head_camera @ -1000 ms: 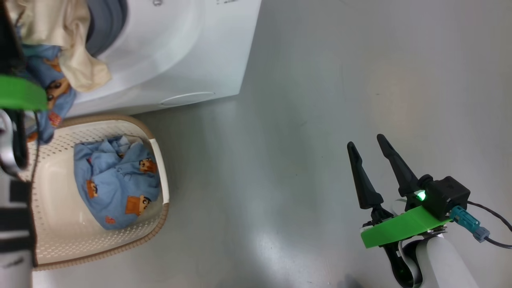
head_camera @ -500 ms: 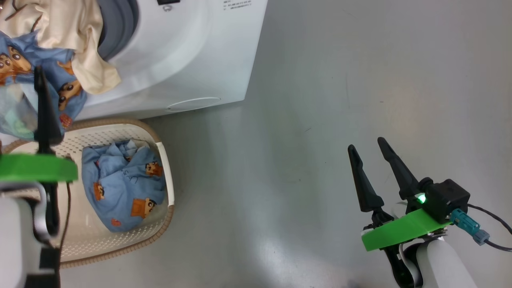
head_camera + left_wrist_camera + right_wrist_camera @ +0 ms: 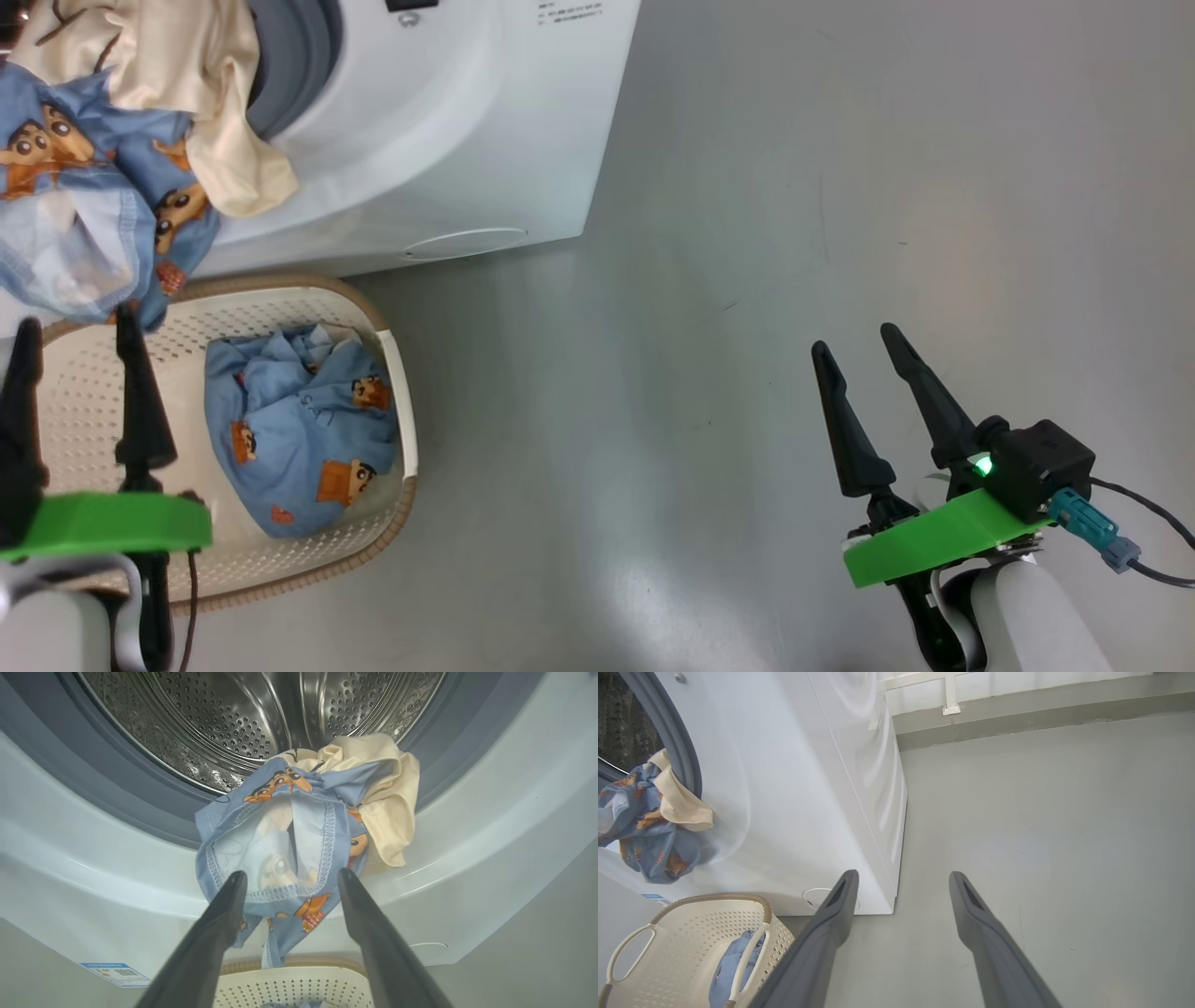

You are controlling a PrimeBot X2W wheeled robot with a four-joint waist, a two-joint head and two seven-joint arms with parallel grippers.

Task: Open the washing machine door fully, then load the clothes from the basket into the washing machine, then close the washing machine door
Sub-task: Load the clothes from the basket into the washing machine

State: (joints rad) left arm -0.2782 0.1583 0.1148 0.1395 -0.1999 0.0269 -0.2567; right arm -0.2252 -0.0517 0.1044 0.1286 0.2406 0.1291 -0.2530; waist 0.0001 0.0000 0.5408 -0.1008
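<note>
Drum [image 3: 243, 718] mouth half-blocked low down
Clothes [image 3: 299, 826] drape over the gasket's [image 3: 140, 807] lower edge, hanging toward the basket [image 3: 401, 401] just beneath; above them the opening is free. Right of the washing machine [image 3: 448, 121], bare floor [image 3: 840, 187] lies open.

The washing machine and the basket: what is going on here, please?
A two-armed robot is loading laundry. Some clothes hang half out of the washing machine's drum mouth; the left gripper is open near them, gripping nothing. A blue garment lies in the basket. The right gripper hangs open over the floor.
</note>
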